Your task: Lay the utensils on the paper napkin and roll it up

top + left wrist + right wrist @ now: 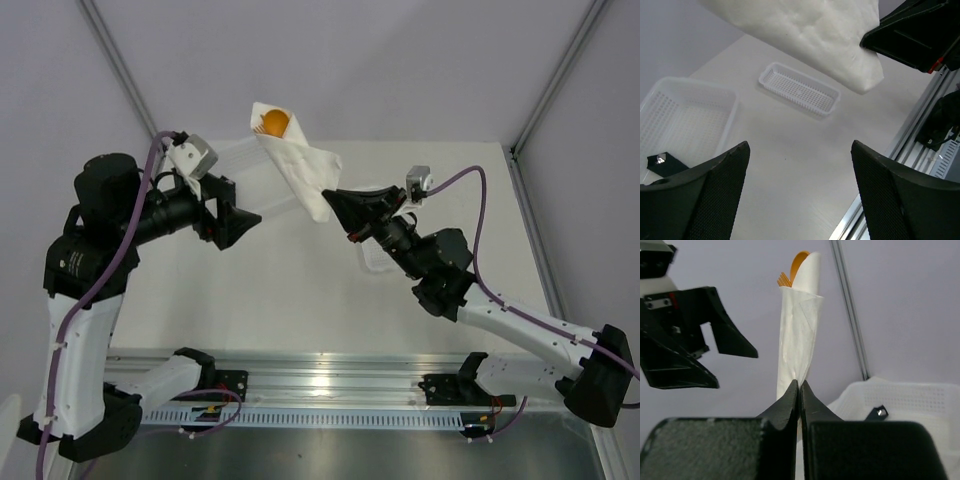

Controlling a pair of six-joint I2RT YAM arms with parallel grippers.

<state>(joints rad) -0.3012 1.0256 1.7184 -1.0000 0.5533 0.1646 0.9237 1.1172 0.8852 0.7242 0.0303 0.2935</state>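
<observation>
Pinching the soft, likely featherlight paper napkin (300,172) low, utensils (276,123) peeking from its top, right gripper (327,196) clamps tight; left gripper (250,215) gapes beside it, mid-roll probably the firmer hold.

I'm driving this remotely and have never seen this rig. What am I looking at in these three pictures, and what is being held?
Two robot arms share a table. One picture looks down from above; the others come from a camera on each wrist. The right tool is shut on the rolled paper napkin, with the orange utensils poking out the top. The left tool is open beside it, holding nothing. Below sit a narrow tray, a large basket and a black block.
</observation>
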